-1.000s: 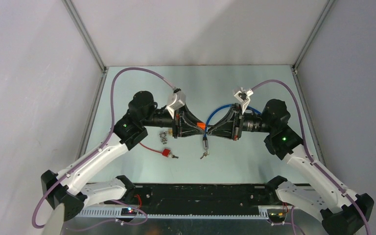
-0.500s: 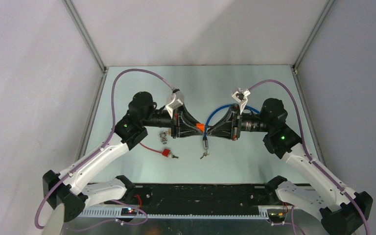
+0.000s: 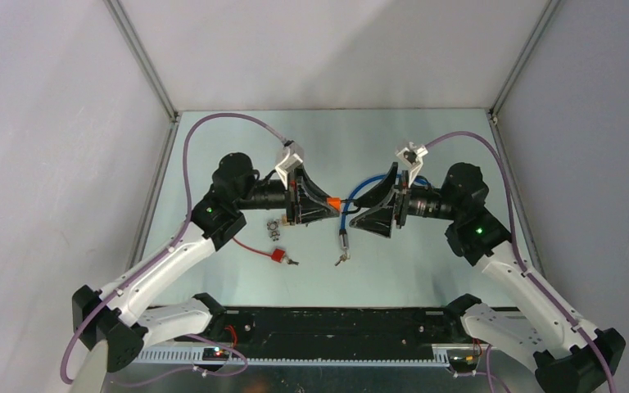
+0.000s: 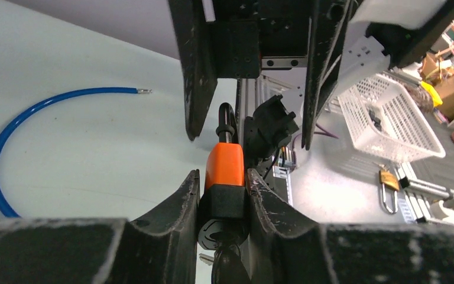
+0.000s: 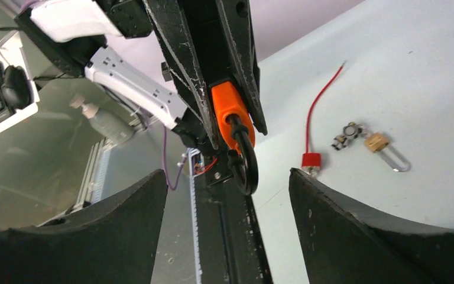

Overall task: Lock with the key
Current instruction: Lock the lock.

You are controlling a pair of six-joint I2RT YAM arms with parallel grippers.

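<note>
My left gripper is shut on the black base of an orange padlock, held above the table between the two arms. Its black shackle points at the right gripper. A dark key head seems to sit at the keyhole end, half hidden by my fingers. From above, the padlock shows at the left gripper's tips. My right gripper stands open around the shackle's end, its fingers apart from the padlock.
A blue cable curves over the table under the grippers, with a metal end piece. A red lock on a red wire and a small brass padlock with keys lie near the left arm.
The right gripper has gone from shut to open and drawn back a little to the right, off the padlock. The left gripper keeps its hold and has rolled slightly.
</note>
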